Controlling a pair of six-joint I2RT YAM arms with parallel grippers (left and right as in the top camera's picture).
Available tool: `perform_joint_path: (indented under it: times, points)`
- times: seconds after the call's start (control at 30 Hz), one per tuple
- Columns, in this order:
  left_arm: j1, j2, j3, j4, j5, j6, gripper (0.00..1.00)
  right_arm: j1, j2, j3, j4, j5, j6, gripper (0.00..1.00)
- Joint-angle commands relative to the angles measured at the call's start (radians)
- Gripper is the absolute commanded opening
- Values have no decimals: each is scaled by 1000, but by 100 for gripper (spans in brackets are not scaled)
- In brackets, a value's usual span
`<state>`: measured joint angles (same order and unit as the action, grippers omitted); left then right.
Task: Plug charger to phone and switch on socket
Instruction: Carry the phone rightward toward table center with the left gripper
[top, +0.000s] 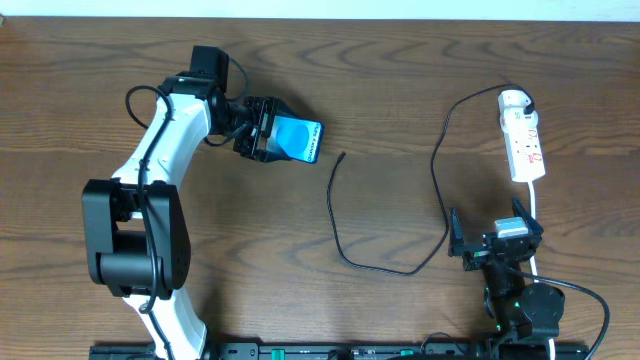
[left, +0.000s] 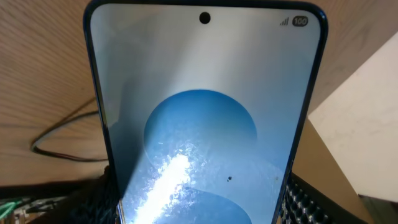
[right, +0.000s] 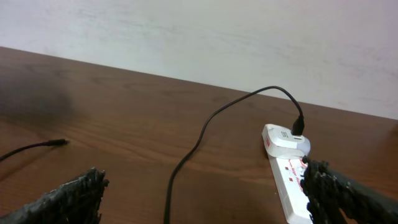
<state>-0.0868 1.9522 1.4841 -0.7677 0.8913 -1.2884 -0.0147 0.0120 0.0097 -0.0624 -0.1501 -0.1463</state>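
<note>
The left gripper (top: 272, 135) has its jaws partly spread and clamped across the phone (top: 300, 139), which sticks out toward 3 o'clock, blue screen up. The charger (top: 332, 205) lies loose; its plug tip (top: 342, 157) is near the phone's free end, at about 4 o'clock from it, its last stretch running 1 to 7 o'clock. The right gripper (top: 495, 238), jaws wide and empty, is well apart, the tip at its 10 o'clock, so it likely must fetch it. The socket (top: 524, 140) lies at its 12 o'clock.

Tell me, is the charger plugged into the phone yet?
Unplugged: the charger lies on the table, its tip apart from the phone.
</note>
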Motion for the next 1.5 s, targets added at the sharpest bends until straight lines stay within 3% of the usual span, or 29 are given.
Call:
perform_joint_path:
  times: [0.0,0.5,0.9,1.23,1.47]
  points:
    - [5,-17,4,20,123,-22,66,3,-5,-4,0,-6,10,99]
    - [5,-17,4,172,409,-22,66,3,-5,-4,0,-6,10,99]
    - [5,-17,4,172,455,-15,66,3,-5,-4,0,-6,10,99]
    - [5,-17,4,172,515,151,66,3,-5,-4,0,-6,10,99]
    - [5,-17,4,172,515,169,66,3,-5,-4,0,-6,10,99]
